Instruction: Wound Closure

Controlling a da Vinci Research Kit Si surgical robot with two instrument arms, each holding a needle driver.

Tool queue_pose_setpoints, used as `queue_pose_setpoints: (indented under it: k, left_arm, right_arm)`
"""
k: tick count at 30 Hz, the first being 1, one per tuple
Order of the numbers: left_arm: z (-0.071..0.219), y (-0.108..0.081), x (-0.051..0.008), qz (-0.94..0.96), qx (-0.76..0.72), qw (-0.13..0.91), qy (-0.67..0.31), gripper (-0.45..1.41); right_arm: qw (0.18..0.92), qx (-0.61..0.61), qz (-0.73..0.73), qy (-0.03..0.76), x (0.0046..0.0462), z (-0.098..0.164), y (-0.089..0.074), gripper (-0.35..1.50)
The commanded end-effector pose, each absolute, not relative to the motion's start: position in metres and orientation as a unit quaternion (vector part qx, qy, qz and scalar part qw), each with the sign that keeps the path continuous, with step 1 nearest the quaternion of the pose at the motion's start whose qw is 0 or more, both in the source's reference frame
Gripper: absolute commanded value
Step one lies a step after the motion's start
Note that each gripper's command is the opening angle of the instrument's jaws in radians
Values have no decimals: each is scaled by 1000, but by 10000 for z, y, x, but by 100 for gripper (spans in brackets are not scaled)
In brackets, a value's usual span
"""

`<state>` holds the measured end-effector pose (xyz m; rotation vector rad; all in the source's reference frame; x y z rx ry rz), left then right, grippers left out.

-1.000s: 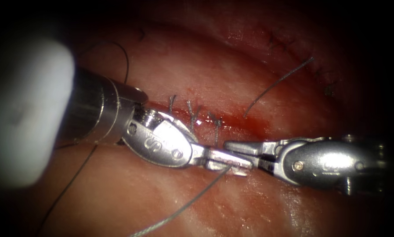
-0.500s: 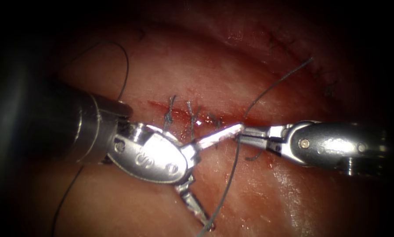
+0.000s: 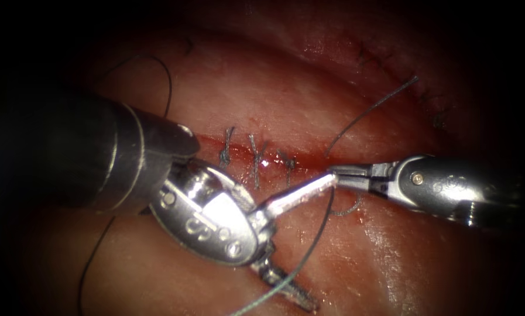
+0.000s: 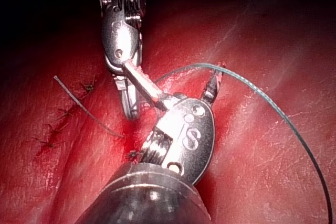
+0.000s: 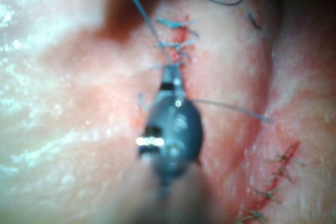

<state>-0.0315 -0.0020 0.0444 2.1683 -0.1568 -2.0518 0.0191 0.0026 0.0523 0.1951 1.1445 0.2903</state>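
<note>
1. Two needle drivers meet over the tissue [image 3: 227, 82], just near of the cut [image 3: 309, 159], which runs left to right across the middle of the scene.
2. The left tool [image 3: 319, 243] has its jaws spread wide. One jaw points right and slightly away, up to the tip of the other driver. The other jaw points toward me and to the right, low over the tissue. Neither jaw has hold of anything.
3. The right tool [image 3: 339, 174] comes in from the right with its slim jaws closed together. The thread [image 3: 300, 266] leaves from their tip, so it looks pinched there.
4. From that tip the thread runs near and leftward, through the gap between the left tool's spread jaws. It crosses the nearer jaw on its way out of the scene.
5. A small dark curl [image 3: 347, 209] lies on the tissue just near of the right tool. I cannot tell whether it is thread or needle, and I cannot tell where the needle is.
6. Three stitches [image 3: 255, 155] stand along the left part of the cut, short cut ends sticking up.
7. Red fluid [image 3: 332, 162] wets the cut beside the tool tips.
8. A loose strand [image 3: 370, 110] lies on the far right tissue, and older stitches [image 3: 374, 57] sit farther off.
</note>
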Motion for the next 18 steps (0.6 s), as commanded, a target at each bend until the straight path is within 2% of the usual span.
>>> queue_pose_setpoints:
  k: [1,4,18]
  left_arm:
    - [450,-29,-315,-679,728,80,-51,94]
    - [449,-33,-309,-673,732,92,-54,84]
    - [439,-36,-311,-669,735,95,-49,61]
  right_arm:
    - [826,93,136,539,196,529,25,-35]
    - [826,93,137,539,196,530,26,-35]
    - [826,92,135,540,197,532,23,-35]
